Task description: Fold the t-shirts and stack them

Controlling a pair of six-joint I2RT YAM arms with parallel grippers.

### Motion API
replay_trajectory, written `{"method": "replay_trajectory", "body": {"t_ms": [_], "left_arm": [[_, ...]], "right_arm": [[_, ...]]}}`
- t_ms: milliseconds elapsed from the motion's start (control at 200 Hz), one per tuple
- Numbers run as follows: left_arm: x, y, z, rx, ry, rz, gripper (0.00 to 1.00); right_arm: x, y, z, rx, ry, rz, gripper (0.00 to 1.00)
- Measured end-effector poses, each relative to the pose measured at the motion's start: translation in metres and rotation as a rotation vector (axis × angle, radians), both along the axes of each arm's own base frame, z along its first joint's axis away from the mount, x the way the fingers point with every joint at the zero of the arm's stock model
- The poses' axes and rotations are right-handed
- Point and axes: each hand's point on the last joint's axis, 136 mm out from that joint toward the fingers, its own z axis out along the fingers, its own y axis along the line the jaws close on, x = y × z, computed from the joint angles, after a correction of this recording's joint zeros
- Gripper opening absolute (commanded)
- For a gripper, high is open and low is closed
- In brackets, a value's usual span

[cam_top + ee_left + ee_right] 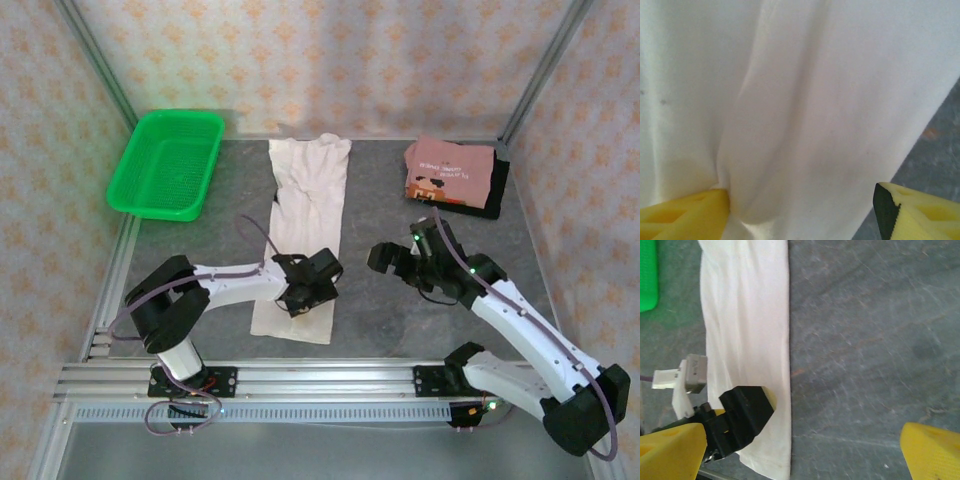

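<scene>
My left gripper (802, 200), jaws wide, presses the one cream tee (310, 200); right gripper (800, 445) gapes empty. One pink tee (448, 172), one black tee (497, 190).

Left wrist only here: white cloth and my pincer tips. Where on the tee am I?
Observer: Your left pincer is over the near end of the white tee, which lies as a long strip running away from the arms.
Operator: Right arm?
Observer: The right pincer is open over bare table, right of that strip.
Operator: Other tees?
Observer: The pink tee lies folded on the black tee, far right corner.
</scene>
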Motion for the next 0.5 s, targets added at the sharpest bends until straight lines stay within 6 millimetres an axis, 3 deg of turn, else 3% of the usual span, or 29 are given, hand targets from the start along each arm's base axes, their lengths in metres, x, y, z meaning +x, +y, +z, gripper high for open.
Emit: {"method": "replay_trajectory", "body": {"t_ms": [110, 185, 265, 325, 395, 500], "left_arm": [[-0.005, 0.000, 0.016, -0.041, -0.006, 0.014, 0.82], [-0.009, 0.009, 0.044, -0.070, -0.044, 0.022, 0.84], [-0.012, 0.021, 0.079, -0.114, -0.107, 0.027, 0.86], [-0.016, 0.034, 0.095, -0.143, -0.140, 0.036, 0.82], [-0.023, 0.059, 0.093, -0.119, -0.139, 0.049, 0.82], [-0.039, 0.099, 0.065, 0.008, -0.070, 0.053, 0.81]], "right_arm": [[-0.007, -0.004, 0.004, 0.011, 0.002, -0.015, 1.00], [-0.013, -0.003, 0.002, 0.039, 0.017, -0.018, 0.97], [-0.022, 0.003, -0.013, 0.096, 0.075, -0.011, 0.94], [-0.031, 0.012, -0.031, 0.147, 0.137, -0.004, 0.93], [-0.043, 0.024, -0.052, 0.201, 0.218, 0.016, 0.91], [-0.060, 0.049, -0.069, 0.243, 0.323, 0.087, 0.86]]}}
